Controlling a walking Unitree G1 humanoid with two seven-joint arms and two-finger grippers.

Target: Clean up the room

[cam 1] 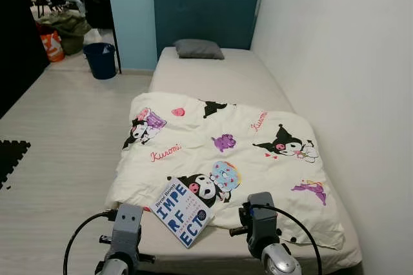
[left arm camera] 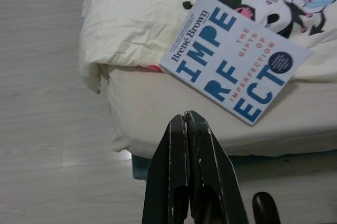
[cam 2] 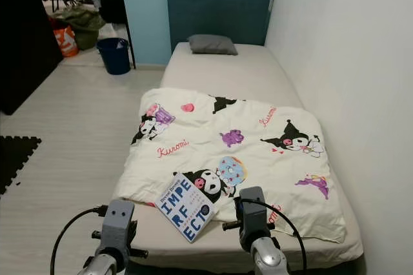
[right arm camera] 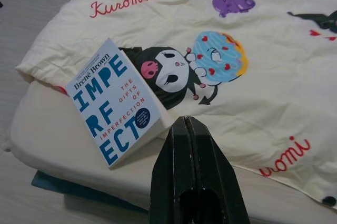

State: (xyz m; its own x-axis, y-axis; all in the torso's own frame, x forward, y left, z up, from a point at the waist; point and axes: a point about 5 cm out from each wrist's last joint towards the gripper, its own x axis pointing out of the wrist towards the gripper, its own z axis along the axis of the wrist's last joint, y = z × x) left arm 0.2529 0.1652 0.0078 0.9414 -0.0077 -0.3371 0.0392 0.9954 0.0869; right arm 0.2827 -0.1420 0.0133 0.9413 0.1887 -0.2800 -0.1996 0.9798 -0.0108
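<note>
The bed (cam 1: 222, 78) fills the middle of the room against the right wall, with a blue headboard (cam 1: 205, 11) at the far end. One quilt (cam 1: 226, 152), cream with cartoon prints, lies crumpled over the near half, leaving the far mattress bare, and one grey pillow (cam 1: 198, 48) sits at the head. One book (cam 1: 182, 211) rests at the foot of the bed, half on the quilt's edge and half on the bare mattress, its near corner close to the bed's edge. The step in hand looks to be picking up this book. To do it well, a tool should open first, come in low along the mattress, and take the overhanging near corner or the spine side, pinching cover and pages together without catching the quilt beneath. The left tool (left arm camera: 185, 121) hangs just short of the bed's foot, its two fingers pressed together and holding nothing; the right tool (right arm camera: 184, 124) hovers over the quilt beside the book, likewise closed and empty. Away on the floor (cam 1: 71, 126) stand one dark bin (cam 1: 101, 59) and one orange bag (cam 1: 52, 46).
</note>
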